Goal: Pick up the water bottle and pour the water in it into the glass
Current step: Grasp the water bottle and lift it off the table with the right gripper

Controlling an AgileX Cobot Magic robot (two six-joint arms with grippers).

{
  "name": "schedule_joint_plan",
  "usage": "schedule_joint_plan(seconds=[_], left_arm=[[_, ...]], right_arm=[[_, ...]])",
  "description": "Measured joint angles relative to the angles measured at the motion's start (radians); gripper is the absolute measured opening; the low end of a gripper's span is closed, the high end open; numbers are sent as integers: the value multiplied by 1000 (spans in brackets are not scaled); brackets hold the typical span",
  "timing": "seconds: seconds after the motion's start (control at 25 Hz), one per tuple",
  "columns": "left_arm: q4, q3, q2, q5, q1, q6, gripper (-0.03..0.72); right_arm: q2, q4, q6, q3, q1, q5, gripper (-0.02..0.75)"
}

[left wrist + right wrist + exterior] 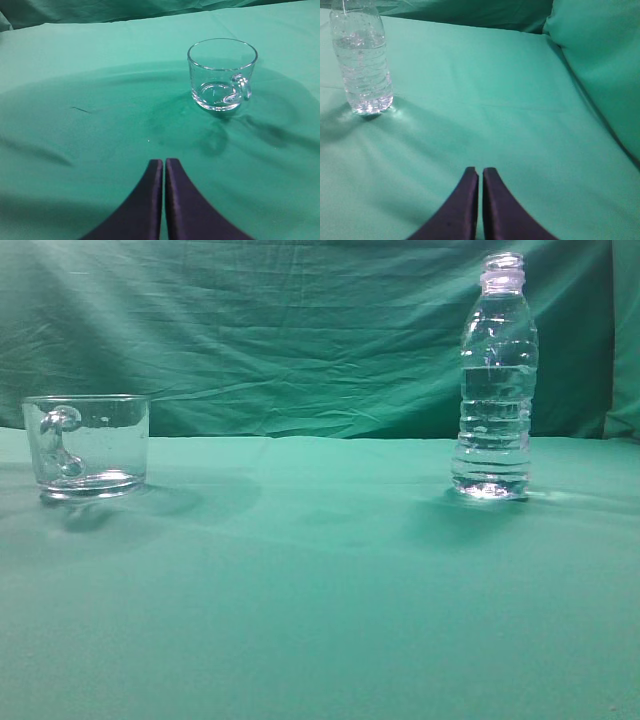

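Two closed, empty grippers, left [163, 162] and right [480, 171], wait while the uncapped bottle [495, 380] stands upright, well apart from the glass [87, 445]; the right should open wide and clasp its ribbed body.

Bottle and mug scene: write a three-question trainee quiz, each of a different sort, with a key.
1. True or false: the water bottle has its cap on.
2. In the exterior view, the glass stands: A) left of the bottle, B) right of it, C) behind it.
3. Fill in: the left gripper and right gripper both have jaws that are ____.

Key: 1 false; 2 A; 3 shut, holding nothing.
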Motion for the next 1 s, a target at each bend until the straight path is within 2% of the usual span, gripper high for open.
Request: schedule_joint_plan(seconds=[1.0], left_arm=[[0, 0, 0, 0, 0, 0, 0]], right_arm=[[0, 0, 0, 0, 0, 0, 0]])
